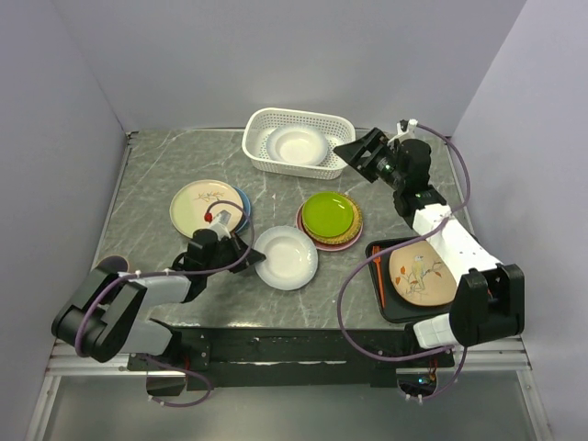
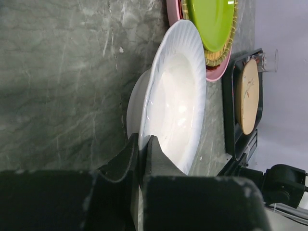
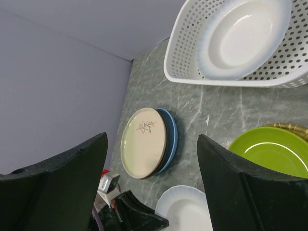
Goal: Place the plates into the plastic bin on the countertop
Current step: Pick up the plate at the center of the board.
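Left jaws pinch the white plate (image 2: 175,101) by its rim; right jaws hang spread at 3 o'clock of the plastic bin (image 1: 253,145).

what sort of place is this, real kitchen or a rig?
Most likely a lab test cell, not a kitchen: plain walls box in a marble-patterned countertop, two robot arms are bolted at its near edge, and plates sit staged beside a plastic bin.

Grey veined counter (image 1: 156,175) carries: white bin (image 1: 287,167) far centre, cream-topped stack (image 1: 207,207) left, white plate (image 1: 287,257) front, green-topped stack (image 1: 329,216) centre, black tray (image 1: 393,309) right.
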